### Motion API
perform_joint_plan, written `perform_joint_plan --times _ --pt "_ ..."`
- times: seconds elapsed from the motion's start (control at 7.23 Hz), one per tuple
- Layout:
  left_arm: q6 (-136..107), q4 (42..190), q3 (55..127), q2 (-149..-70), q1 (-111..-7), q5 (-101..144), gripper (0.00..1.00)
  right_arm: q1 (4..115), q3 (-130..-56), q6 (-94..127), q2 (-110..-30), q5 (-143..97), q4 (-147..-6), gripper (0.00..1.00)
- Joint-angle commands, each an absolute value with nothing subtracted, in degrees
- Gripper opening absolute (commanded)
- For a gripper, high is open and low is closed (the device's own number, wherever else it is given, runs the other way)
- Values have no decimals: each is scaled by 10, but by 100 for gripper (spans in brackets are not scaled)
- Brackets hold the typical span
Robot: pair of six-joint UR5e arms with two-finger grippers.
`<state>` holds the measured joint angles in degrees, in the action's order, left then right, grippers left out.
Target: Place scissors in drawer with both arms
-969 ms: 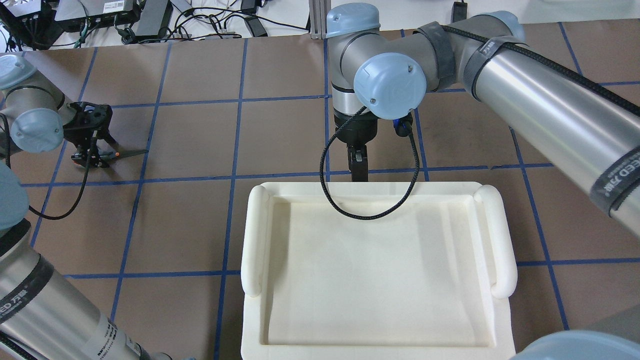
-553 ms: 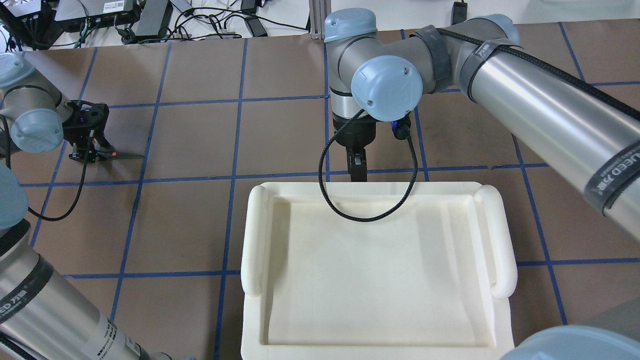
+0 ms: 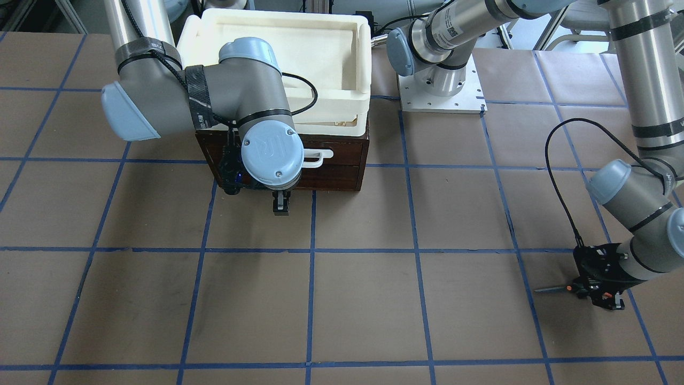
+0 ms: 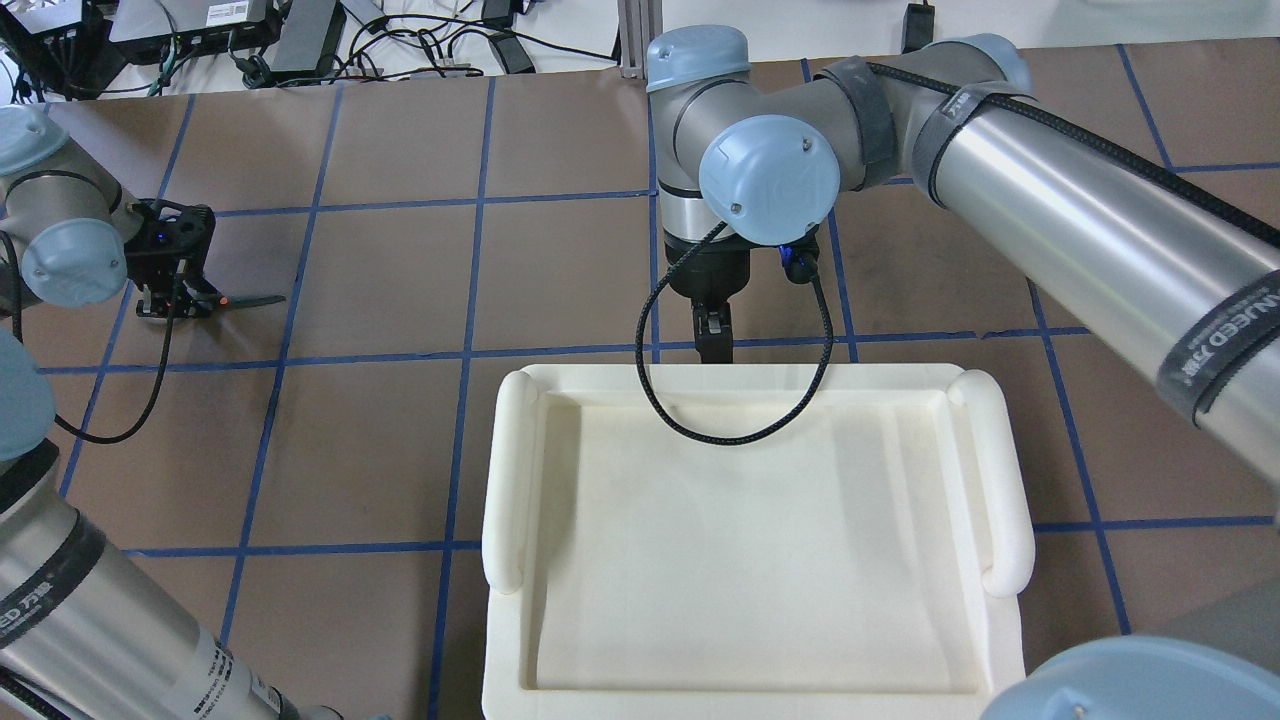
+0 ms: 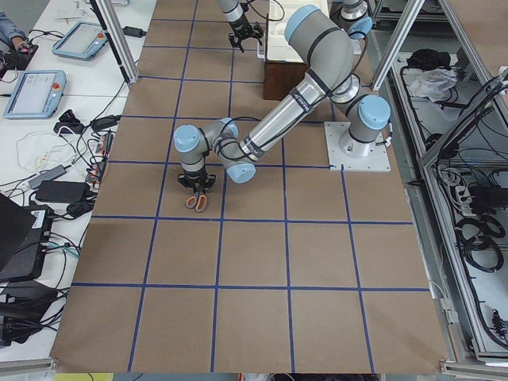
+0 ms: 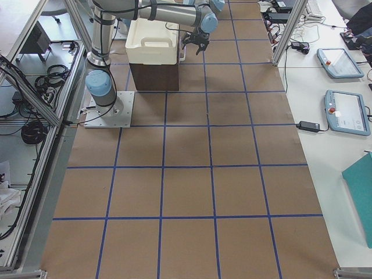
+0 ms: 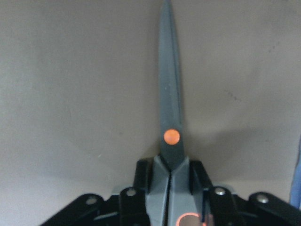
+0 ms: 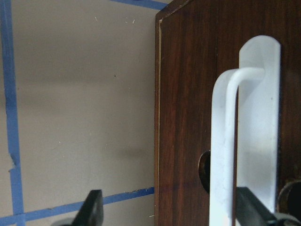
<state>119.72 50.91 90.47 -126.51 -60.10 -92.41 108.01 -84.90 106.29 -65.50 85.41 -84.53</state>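
**Scissors clamped at the left, drawer not yet opened at the right.**

The left claw (image 7: 169,172) is closed tight on the scissors (image 7: 170,89) just behind the orange pivot. The blades jut forward, low at the surface (image 4: 400,450) and well apart from the drawer (image 3: 331,174). Whether they rest on it or hang just above, I cannot tell. The right claw (image 8: 174,210) stands wide open and holds nothing. It faces the white handle (image 8: 225,141) on the shut dark front, beneath the cream tray (image 4: 510,470). The risks as I judge them: a grip this close to the pivot may let the scissors swivel or slip in transit. The open claw could close on the handle's end plate and miss the thin bar. A hard pull might drag the whole cabinet instead of opening the drawer.
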Motion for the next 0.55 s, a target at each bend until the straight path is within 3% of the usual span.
perform_joint_plan --times 0.0,0.42 --pt "1195 509 902 -1246 -602 -921 2 1080 -849 1063 -650 853 -846 100" --pt "1187 530 902 -1199 -610 -897 0 1080 -850 1062 -642 853 -847 100"
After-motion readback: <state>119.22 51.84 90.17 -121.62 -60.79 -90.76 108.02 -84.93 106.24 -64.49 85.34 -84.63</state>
